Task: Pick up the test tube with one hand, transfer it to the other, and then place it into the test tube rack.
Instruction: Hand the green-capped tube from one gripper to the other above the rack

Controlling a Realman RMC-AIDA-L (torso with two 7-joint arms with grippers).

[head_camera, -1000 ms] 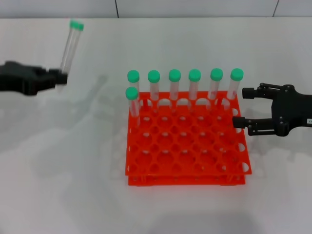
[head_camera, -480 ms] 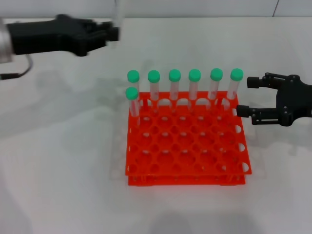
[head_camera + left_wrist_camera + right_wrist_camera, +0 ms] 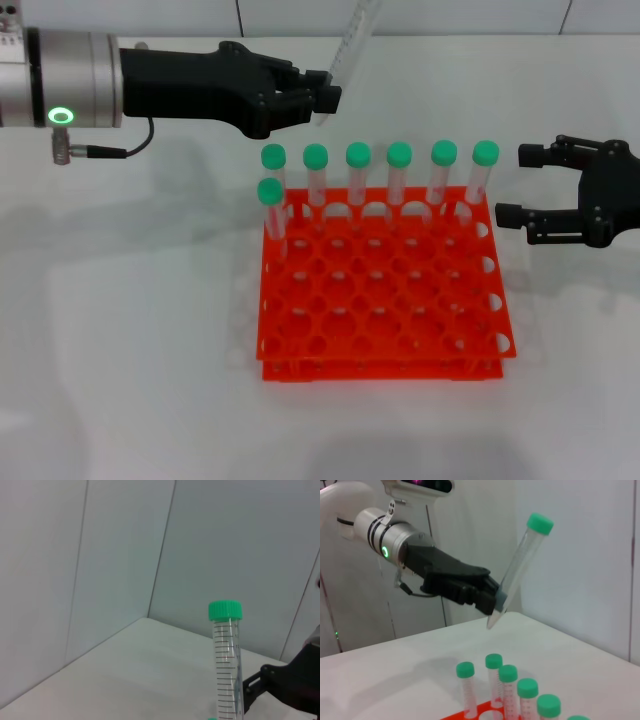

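Observation:
My left gripper (image 3: pixel 325 100), black on a silver arm with a green ring, is shut on the lower end of the test tube (image 3: pixel 352 45) and holds it tilted in the air behind the back left of the orange rack (image 3: pixel 380 300). The tube's top runs out of the head view. The left wrist view shows the tube (image 3: pixel 226 665) with its green cap. The right wrist view shows the left gripper (image 3: pixel 496 602) gripping the tube (image 3: pixel 517 565). My right gripper (image 3: pixel 515 183) is open and empty just right of the rack's back right corner.
Several green-capped tubes (image 3: pixel 399 180) stand along the rack's back row, and one more (image 3: pixel 270 215) in the second row at the left. They also show in the right wrist view (image 3: pixel 507 685). The white table (image 3: pixel 130 330) lies around the rack.
My left arm has swung right with the tube, from the table's far left to behind the rack. My right gripper has drifted slightly right and stays open.

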